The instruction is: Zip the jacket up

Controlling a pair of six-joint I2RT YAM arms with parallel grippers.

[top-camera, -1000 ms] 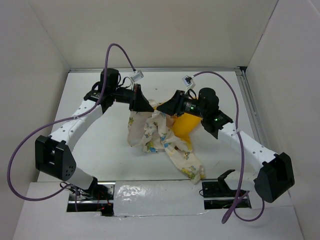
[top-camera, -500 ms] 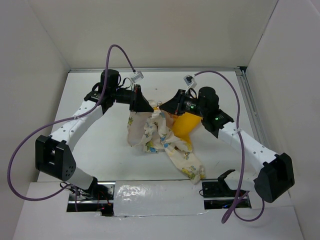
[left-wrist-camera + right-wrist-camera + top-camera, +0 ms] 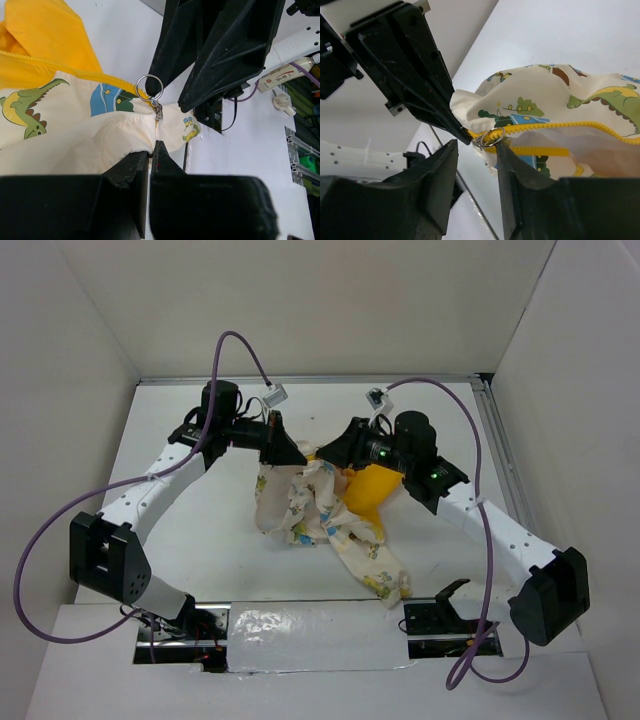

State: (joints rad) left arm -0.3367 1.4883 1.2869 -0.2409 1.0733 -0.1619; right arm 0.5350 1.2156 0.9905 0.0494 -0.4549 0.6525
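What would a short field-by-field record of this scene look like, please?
Garment: jacket, bunched on the table, zip undone
Left claw: shut on the jacket's cream fabric just by the ring pull
Right claw: open, with the ring pull at its tips, not clamped
Likely next step: close on the ring and draw it along the yellow teeth

From above and behind we look down; our close wrist views face each other, sharing the small silver zipper ring [image 3: 149,87] [image 3: 492,137].
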